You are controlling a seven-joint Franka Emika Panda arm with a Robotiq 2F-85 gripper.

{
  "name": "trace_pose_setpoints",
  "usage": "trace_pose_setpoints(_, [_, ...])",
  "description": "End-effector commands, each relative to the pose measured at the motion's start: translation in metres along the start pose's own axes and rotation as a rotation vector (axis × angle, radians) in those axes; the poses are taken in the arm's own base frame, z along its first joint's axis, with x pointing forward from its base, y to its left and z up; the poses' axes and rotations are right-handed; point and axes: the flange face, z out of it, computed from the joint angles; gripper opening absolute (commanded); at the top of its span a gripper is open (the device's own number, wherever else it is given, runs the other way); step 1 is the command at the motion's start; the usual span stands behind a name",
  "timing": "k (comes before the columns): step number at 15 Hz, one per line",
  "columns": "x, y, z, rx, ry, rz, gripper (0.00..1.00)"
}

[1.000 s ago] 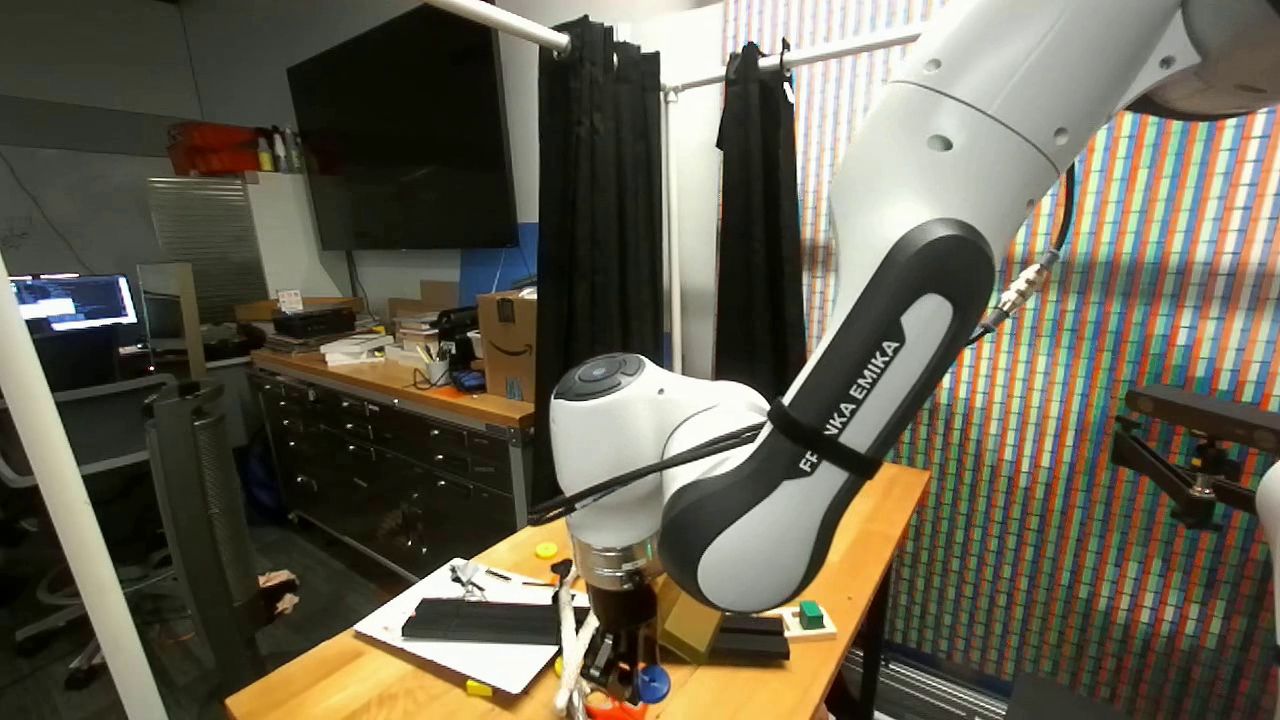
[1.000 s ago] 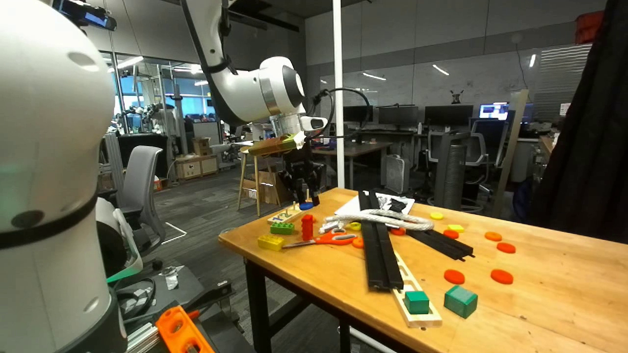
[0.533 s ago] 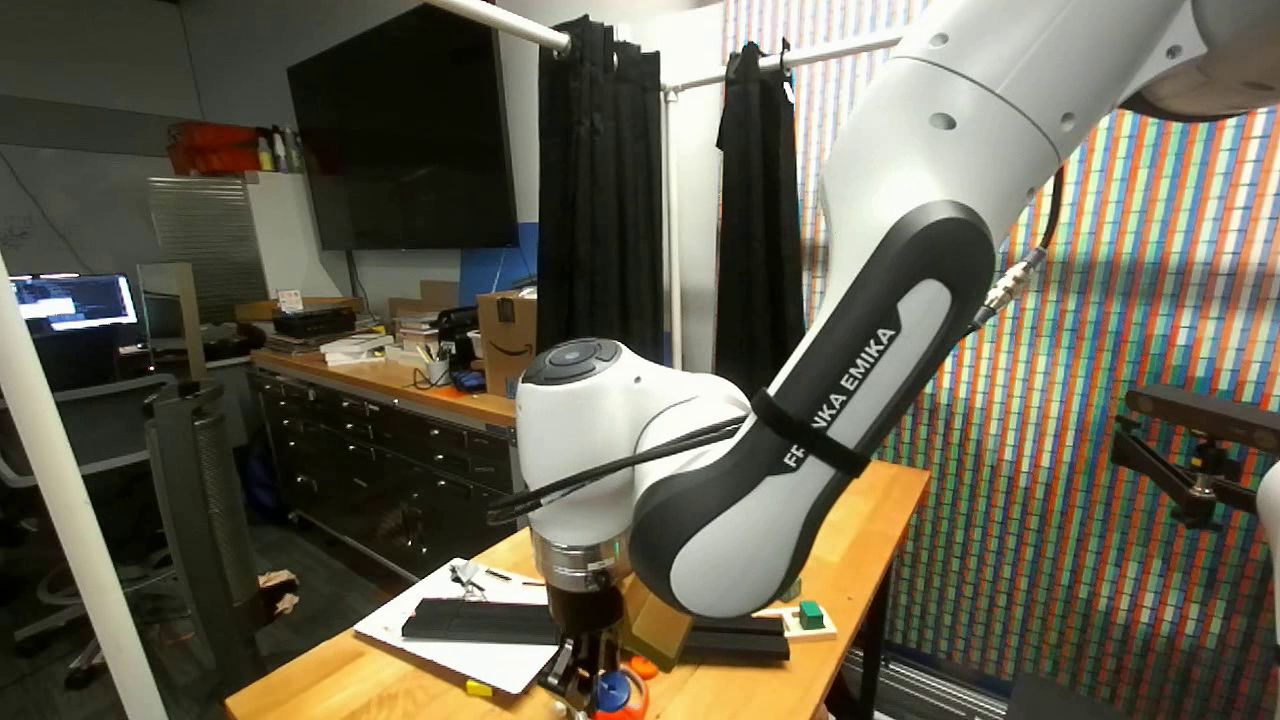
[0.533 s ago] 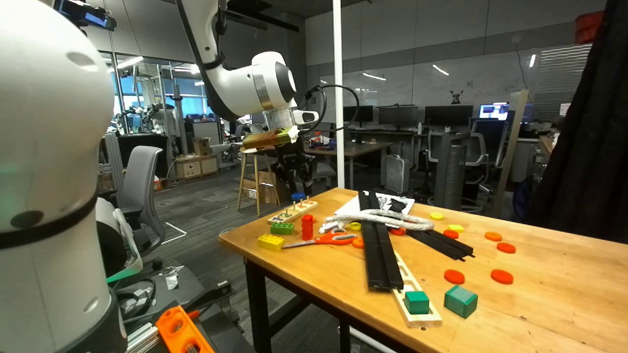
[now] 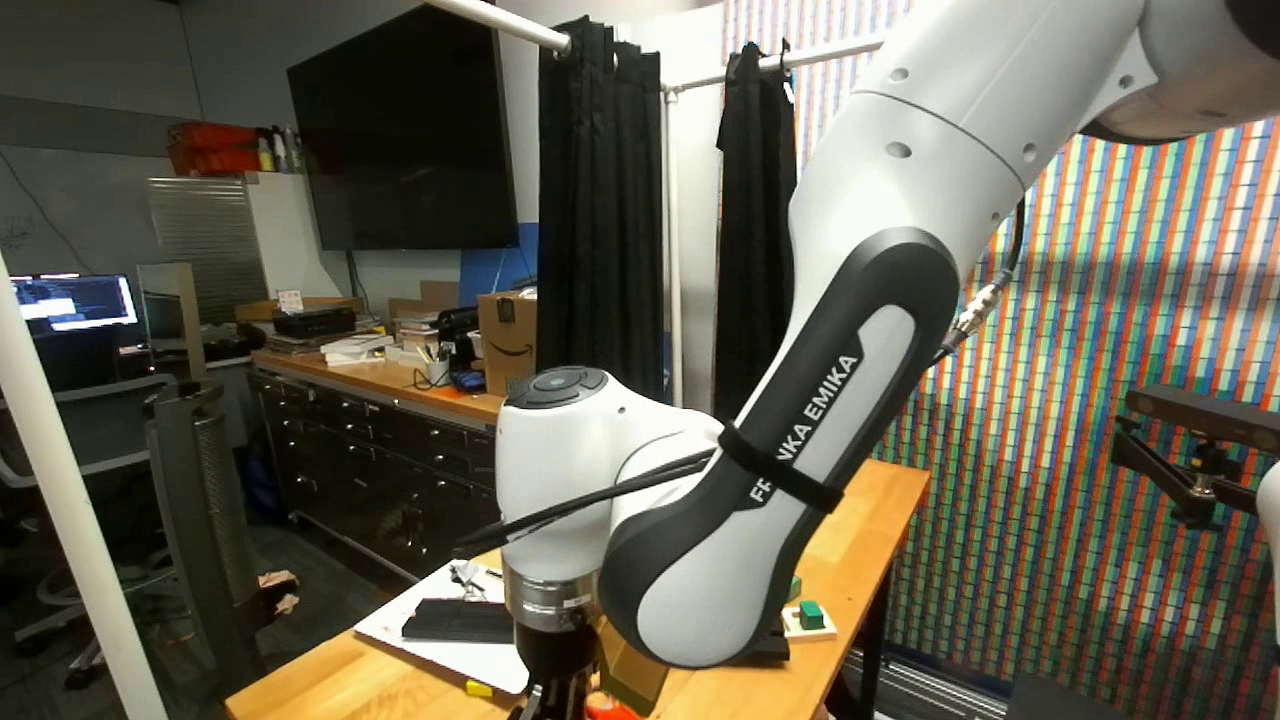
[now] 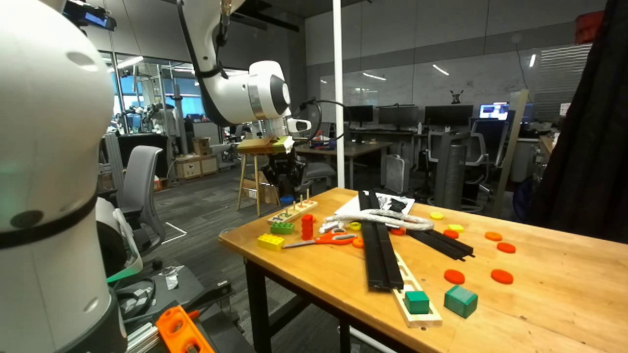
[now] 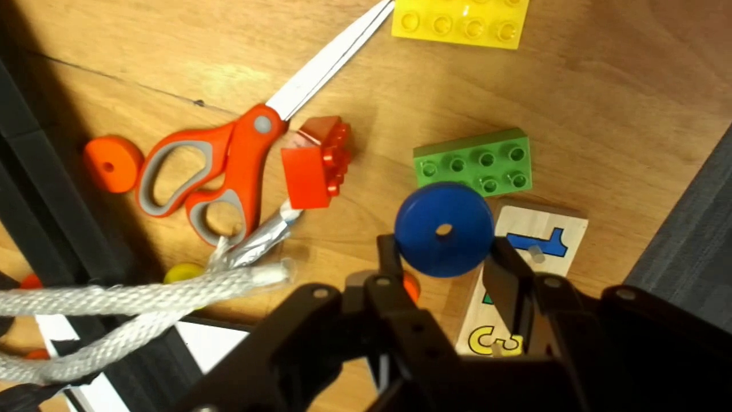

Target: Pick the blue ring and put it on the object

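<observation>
A blue ring [image 7: 444, 252] with a small centre hole is pinched between the two fingertips of my gripper [image 7: 446, 245] in the wrist view. In an exterior view the blue ring [image 6: 287, 200] hangs under the gripper [image 6: 288, 189], raised above the table level. The object is a wooden peg board [image 6: 293, 212] with several upright pegs and printed numbers. In the wrist view the board [image 7: 548, 220] shows a blue 1 and a yellow 3, partly hidden by my right finger. The ring overlaps the board's edge there. In an exterior view the gripper [image 5: 552, 700] is cut off below and the ring is out of view.
A green brick [image 7: 472, 160], a red brick stack [image 7: 306, 177], a yellow brick [image 7: 457, 26] and orange scissors [image 7: 254, 149] lie near the board. White rope [image 6: 417, 223] and black track pieces [image 6: 380, 255] lie further along. The table edge runs close beside the board.
The arm has carried the blue ring leftward in both exterior views, then lowered slightly. The ring has moved from in front of the board's pegs to their left. The grip has not visibly changed.
</observation>
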Motion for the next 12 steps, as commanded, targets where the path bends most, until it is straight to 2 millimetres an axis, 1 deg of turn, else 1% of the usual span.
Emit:
trace_pose_setpoints(1, [0.014,-0.012,0.011,0.053,0.009,-0.029,0.22])
trace_pose_setpoints(6, [0.028,-0.023,0.032,0.092,-0.023,-0.056,0.22])
trace_pose_setpoints(12, [0.049,-0.032,0.046,0.121,-0.044,-0.076,0.22])
